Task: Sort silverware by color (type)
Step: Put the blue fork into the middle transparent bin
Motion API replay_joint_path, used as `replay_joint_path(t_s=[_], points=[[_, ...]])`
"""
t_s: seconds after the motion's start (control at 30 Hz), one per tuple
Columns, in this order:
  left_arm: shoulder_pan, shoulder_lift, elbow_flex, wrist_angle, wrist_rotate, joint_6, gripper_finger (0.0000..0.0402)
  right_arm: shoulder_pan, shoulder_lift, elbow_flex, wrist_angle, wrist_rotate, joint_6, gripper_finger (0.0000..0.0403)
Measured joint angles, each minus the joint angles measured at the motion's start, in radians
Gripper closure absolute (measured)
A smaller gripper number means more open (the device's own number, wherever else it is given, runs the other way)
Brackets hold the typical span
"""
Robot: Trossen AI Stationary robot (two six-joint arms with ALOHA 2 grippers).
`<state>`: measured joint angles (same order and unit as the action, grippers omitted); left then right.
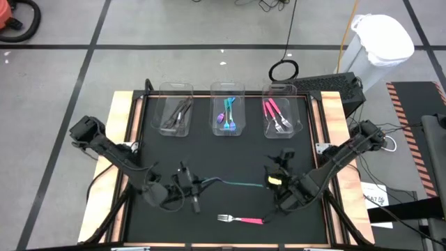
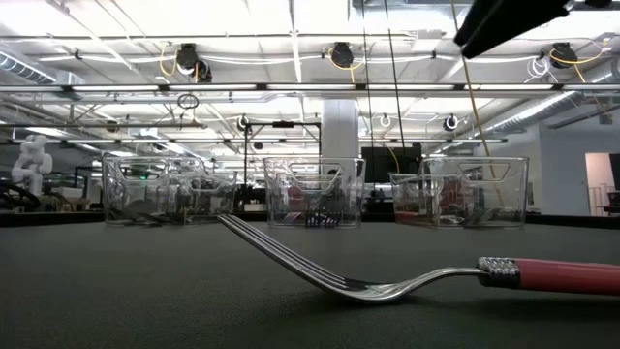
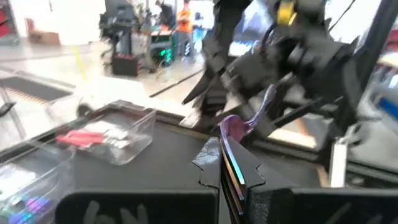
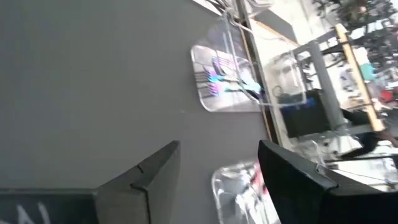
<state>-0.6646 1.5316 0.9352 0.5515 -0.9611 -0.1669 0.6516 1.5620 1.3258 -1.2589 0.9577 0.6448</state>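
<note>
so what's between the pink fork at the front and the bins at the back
In the high view, a teal fork held by the left gripper, between pink fork and bins.

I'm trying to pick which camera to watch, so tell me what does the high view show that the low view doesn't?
Only the high view shows both arms: the left gripper shut on a teal-handled fork held out toward the open right gripper, and which colors lie in which bin. Only the low view shows, side on, the pink-handled fork's tines curving up off the table. Both show that fork lying loose at the near edge and the three clear bins at the far side.
</note>
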Motion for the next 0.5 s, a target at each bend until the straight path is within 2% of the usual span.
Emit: replay_joint_path(t_s=[0.13,0.3,0.5], points=[[-0.028,-0.003,0.000,0.096,-0.001,0.078,0.0399,0.050,0.000,0.000,-0.087,0.016,0.092,0.0190],[-0.051,-0.003,0.000,0.202,-0.002,0.167,0.0399,0.125,-0.001,-0.029,-0.099,0.017,0.157,0.0190],[-0.058,-0.002,0.000,0.307,-0.003,0.282,0.0399,0.214,-0.034,-0.198,0.060,0.074,0.235,0.0190]])
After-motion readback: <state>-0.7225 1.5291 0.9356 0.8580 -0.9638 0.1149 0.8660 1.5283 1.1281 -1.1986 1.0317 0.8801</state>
